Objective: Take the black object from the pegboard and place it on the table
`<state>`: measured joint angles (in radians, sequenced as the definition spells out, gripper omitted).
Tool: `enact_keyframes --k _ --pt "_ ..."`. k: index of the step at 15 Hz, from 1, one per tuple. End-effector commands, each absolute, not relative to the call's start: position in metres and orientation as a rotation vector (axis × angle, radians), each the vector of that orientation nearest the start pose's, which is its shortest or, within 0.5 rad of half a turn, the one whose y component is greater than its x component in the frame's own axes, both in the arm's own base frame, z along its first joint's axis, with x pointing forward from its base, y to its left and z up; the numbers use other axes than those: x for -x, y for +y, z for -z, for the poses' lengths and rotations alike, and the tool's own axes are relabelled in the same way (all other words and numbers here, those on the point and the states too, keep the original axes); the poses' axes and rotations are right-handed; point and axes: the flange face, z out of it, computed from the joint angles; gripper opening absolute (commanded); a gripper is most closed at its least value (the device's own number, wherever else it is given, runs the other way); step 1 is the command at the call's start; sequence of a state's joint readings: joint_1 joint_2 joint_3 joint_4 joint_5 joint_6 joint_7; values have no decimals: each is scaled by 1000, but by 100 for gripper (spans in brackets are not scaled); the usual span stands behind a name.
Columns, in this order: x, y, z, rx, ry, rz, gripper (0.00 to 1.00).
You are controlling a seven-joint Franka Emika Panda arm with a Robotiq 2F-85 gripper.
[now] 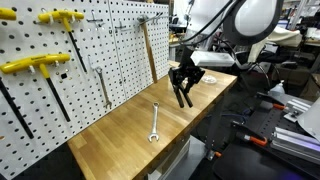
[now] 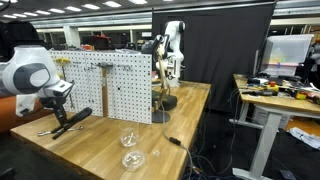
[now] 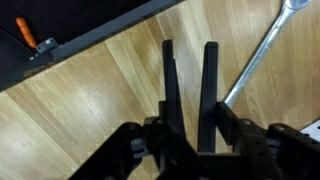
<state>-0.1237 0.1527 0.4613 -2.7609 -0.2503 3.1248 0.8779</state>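
Note:
My gripper (image 3: 188,135) is shut on the black object, whose two long dark prongs stick out ahead in the wrist view. In both exterior views the gripper (image 1: 181,80) (image 2: 60,98) is low over the light wood table (image 1: 130,135) (image 2: 150,125), away from the white pegboard (image 1: 105,45) (image 2: 128,90). The finger tips are above the table top; they do not touch it.
A silver wrench (image 1: 155,122) (image 3: 262,55) lies on the table near the gripper. A wooden-handled hammer (image 1: 148,48), yellow T-handle tools (image 1: 35,65) and other tools hang on the pegboard. Clear glass items (image 2: 131,150) sit near the table's edge.

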Motion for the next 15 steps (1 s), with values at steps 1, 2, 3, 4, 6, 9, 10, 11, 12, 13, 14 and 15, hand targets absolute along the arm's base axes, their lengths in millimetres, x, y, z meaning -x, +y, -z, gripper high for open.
enact_keyframes --k 1,2,3,4,6,9,10,11,12,13,14,15 --pt "-383 159 -169 2884 547 139 25" --pt "-386 160 -163 2869 563 106 25" --pt "-390 160 -159 2863 577 84 25" --pt "-396 160 -156 2853 586 68 25" --pt "-408 162 -157 2830 601 57 25" --pt "-423 162 -164 2807 632 69 77" --pt "-427 160 -169 2804 647 81 81" --pt "-422 162 -163 2808 622 104 63" --pt "-426 162 -166 2805 627 108 70" --pt "-427 162 -166 2804 629 108 78" --pt "-426 162 -166 2804 629 106 81" --pt "-426 162 -166 2804 628 105 81"
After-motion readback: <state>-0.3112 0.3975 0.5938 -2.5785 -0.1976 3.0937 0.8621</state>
